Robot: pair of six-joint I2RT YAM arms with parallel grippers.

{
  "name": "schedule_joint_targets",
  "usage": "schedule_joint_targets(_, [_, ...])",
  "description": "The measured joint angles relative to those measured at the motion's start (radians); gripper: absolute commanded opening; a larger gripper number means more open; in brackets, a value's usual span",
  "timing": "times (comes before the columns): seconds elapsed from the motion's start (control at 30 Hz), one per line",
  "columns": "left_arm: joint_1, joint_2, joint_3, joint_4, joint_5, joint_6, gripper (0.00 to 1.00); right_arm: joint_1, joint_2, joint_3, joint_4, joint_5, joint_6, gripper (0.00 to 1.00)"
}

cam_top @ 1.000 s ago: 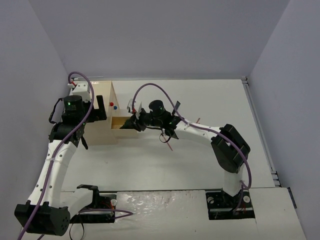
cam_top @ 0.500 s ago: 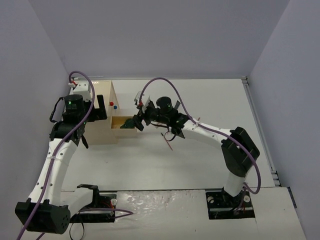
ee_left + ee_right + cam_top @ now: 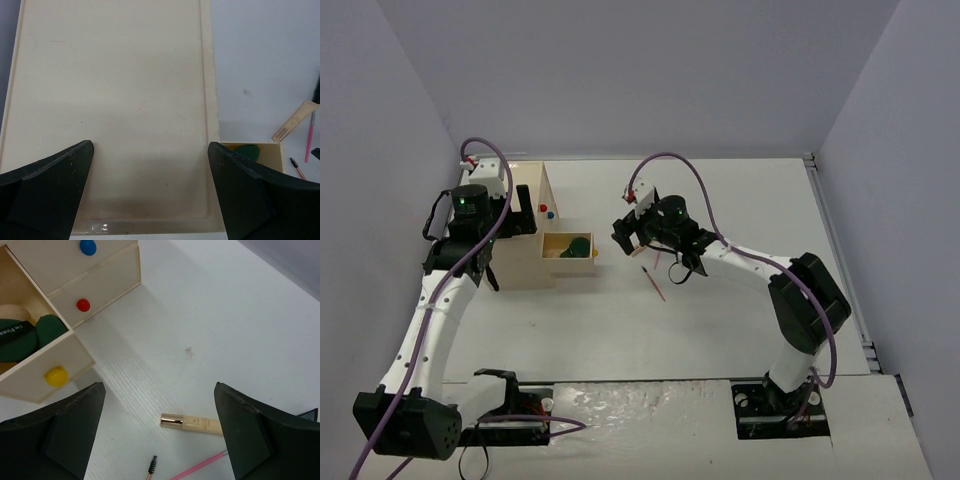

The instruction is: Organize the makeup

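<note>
Hovering over desk: right gripper, jaws wide, nothing between them, just right of the open drawer.
Other hand: left gripper, jaws wide, empty, above the wooden box at the desk's left edge.
Stowed: green compacts lay in the drawer.
Loose: beige tube, pink pencil and spoolie, mid-desk, on the near-edge side of the right gripper.
Key relation: tube's long axis ran along the line joining the fingers, gold cap toward the drawer. Judged that the wrist must turn to close across it.
Nearer arm: right.

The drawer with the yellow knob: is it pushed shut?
No, the drawer with the yellow knob stands pulled out, with dark green compacts visible inside it.
</note>
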Motion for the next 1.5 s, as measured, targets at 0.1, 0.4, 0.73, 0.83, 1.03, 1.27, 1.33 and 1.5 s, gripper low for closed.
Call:
schedule_joint_targets(0.1, [0.000,0.013,0.000,0.020,0.013,0.000,0.97,0.008,0.039,0.000,0.007,-0.012,0.006,0.92])
schedule_joint_targets(0.4, [0.000,0.043,0.004,0.062,0.045,0.000,0.97,0.038,0.169,0.052,0.039,-0.083,0.017,0.99])
schedule_joint_targets(0.73, [-0.007,0.054,0.007,0.075,0.068,-0.001,0.97,0.080,0.254,0.173,0.111,-0.156,0.022,1.00])
schedule_joint_targets(0.83, [-0.011,0.056,0.008,0.076,0.071,-0.001,0.97,0.088,0.282,0.207,0.138,-0.182,0.038,1.00])
schedule_joint_targets(1.03, [-0.018,0.066,0.014,0.080,0.076,-0.004,0.97,0.107,0.359,0.276,0.196,-0.226,0.079,1.00])
schedule_joint_targets(1.27, [-0.020,0.067,0.015,0.081,0.076,-0.005,0.97,0.129,0.450,0.339,0.290,-0.261,0.137,1.00])
schedule_joint_targets(1.33, [-0.020,0.067,0.015,0.081,0.075,-0.006,0.97,0.134,0.474,0.355,0.321,-0.270,0.154,1.00])
schedule_joint_targets(1.5, [-0.020,0.067,0.015,0.081,0.075,-0.007,0.97,0.150,0.526,0.397,0.383,-0.295,0.194,1.00])
